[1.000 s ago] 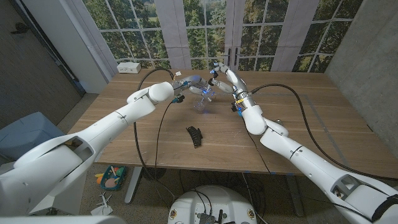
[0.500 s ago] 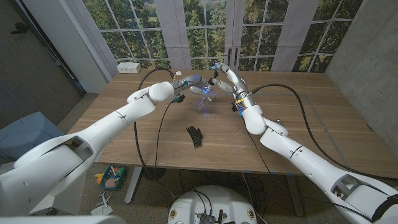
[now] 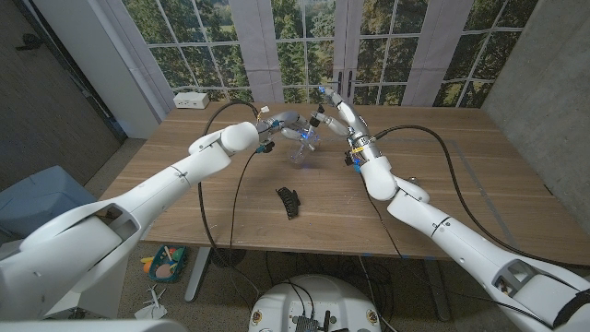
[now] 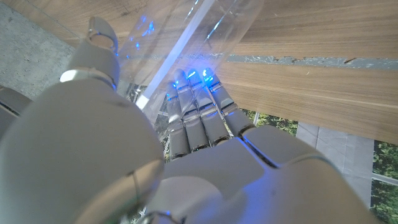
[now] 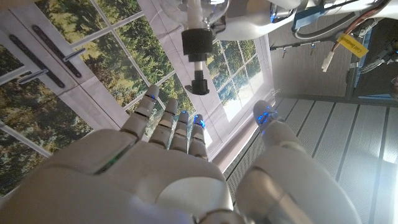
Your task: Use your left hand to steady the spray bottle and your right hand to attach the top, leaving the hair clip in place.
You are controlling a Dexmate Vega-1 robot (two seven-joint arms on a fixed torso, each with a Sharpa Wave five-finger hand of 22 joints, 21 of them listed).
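At the upper middle of the head view, the left robot hand (image 3: 279, 121) grips the clear spray bottle (image 3: 300, 146) above the surface (image 3: 170, 148), its outline hard to trace. The right robot hand (image 3: 330, 104) hovers beside the black top (image 5: 197, 48), fingers spread, empty. The hair clip (image 3: 289, 201) lies lower, well apart.

The tall windows (image 3: 304, 41) at twelve o'clock are only printed on a backdrop, and the wooden table (image 3: 442, 184) is evenly lit with soft, faint shadows. The head view bends straight lines near its edges, and the corner at nine o'clock stays dim. In the left wrist view the left hand (image 4: 155, 162) is close and blurred, blue lights glowing on its fingers. The right wrist view glares white toward four o'clock, perhaps overexposed.
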